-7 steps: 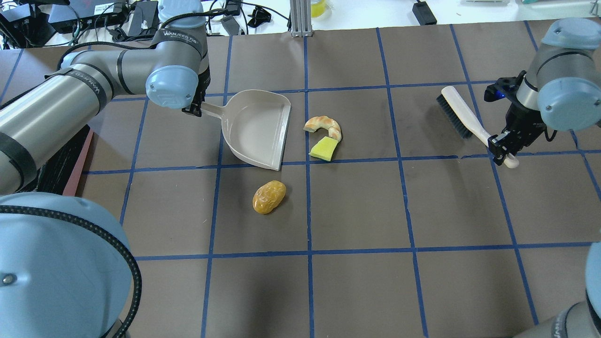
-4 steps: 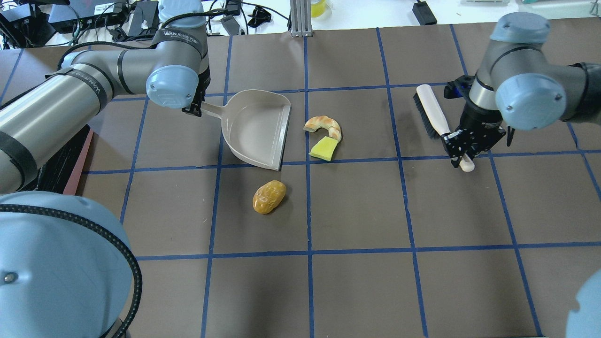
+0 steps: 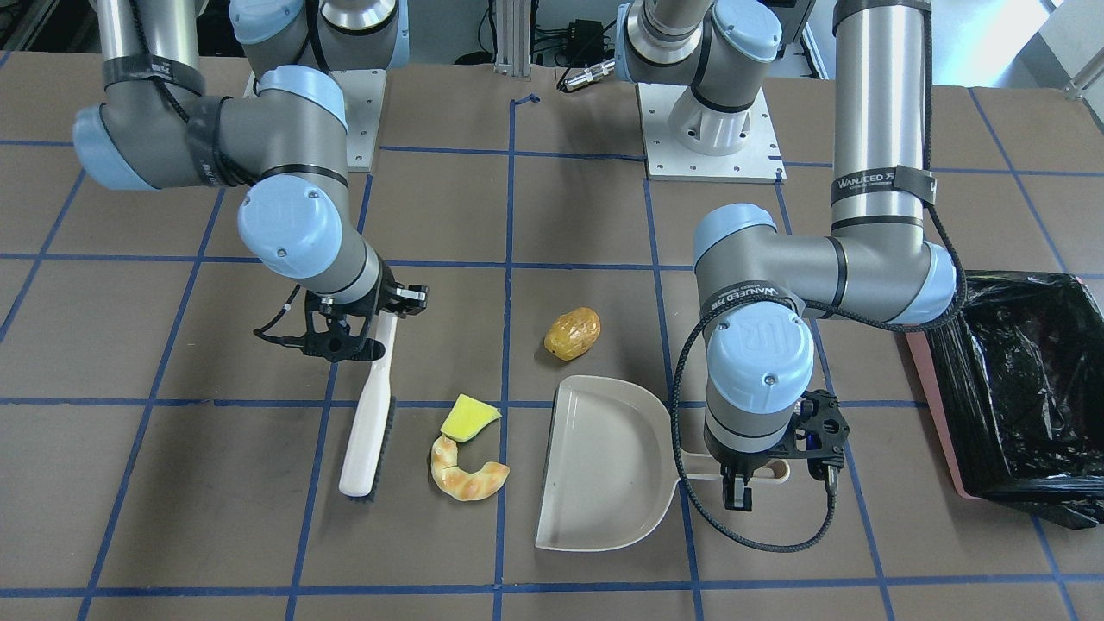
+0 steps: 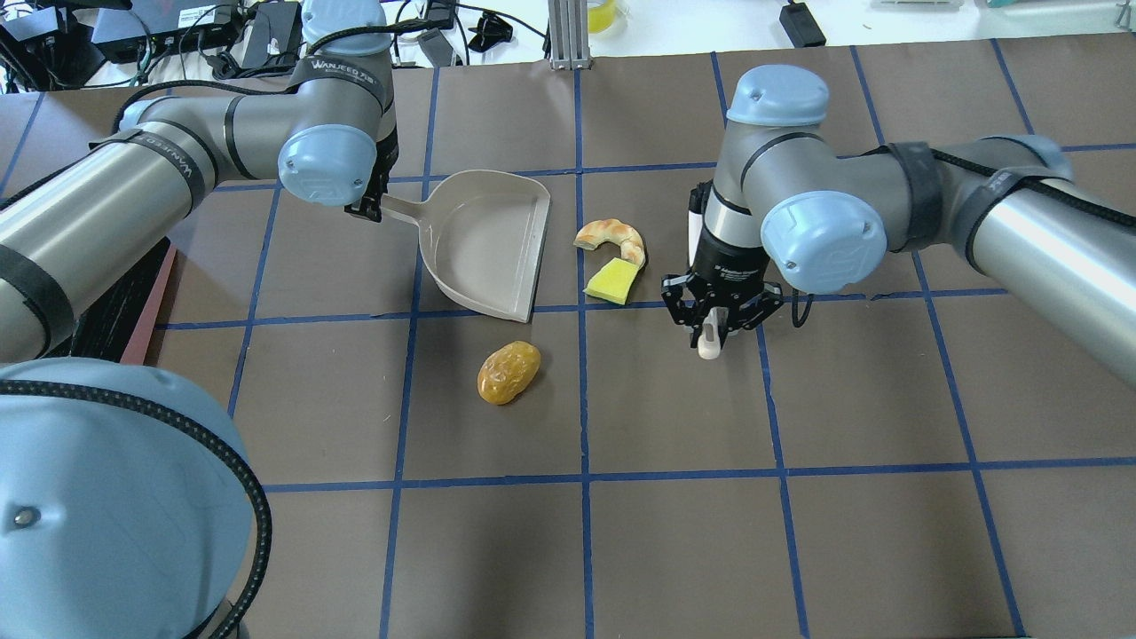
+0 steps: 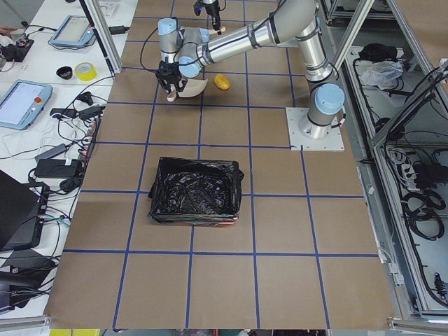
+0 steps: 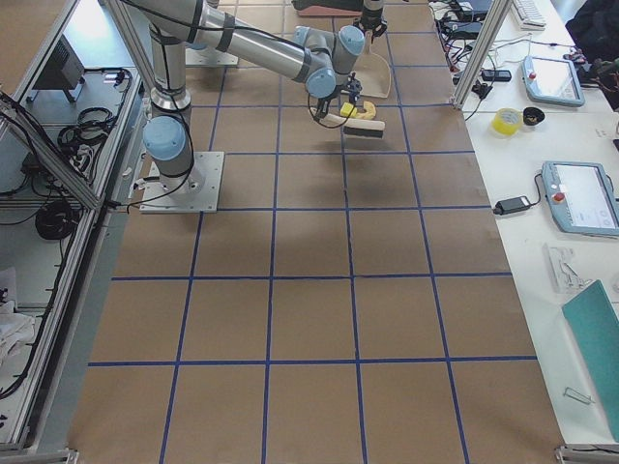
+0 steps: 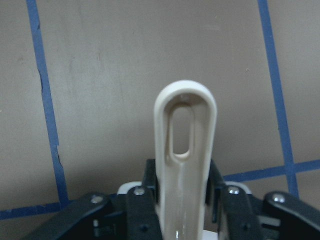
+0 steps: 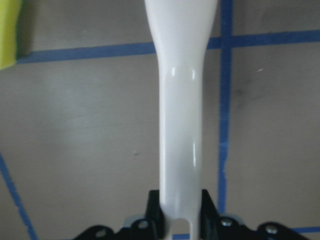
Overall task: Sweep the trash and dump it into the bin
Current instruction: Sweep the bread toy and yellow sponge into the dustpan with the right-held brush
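The golden-brown potato lump (image 4: 508, 373) lies just in front of the beige dustpan (image 4: 484, 244). The tan croissant (image 4: 611, 236) and yellow sponge wedge (image 4: 612, 282) touch each other just right of the dustpan's open lip. My left gripper (image 4: 368, 209) is shut on the dustpan handle (image 7: 185, 150). My right gripper (image 4: 714, 324) is shut on the handle of the beige brush (image 3: 366, 423), which stands bristles down beside the sponge (image 3: 468, 417) and croissant (image 3: 470, 477). The pink bin with its black bag (image 3: 1026, 388) stands at the table's left end.
Cables and electronics (image 4: 177, 35) and an aluminium post (image 4: 568, 35) line the far table edge. The arm base plates (image 3: 707, 129) sit at the robot's side. My left arm's elbow hangs over the table right of the trash.
My right arm has carried the brush leftward from the table's right side to just right of the sponge and croissant. The left arm, dustpan and trash have not moved.
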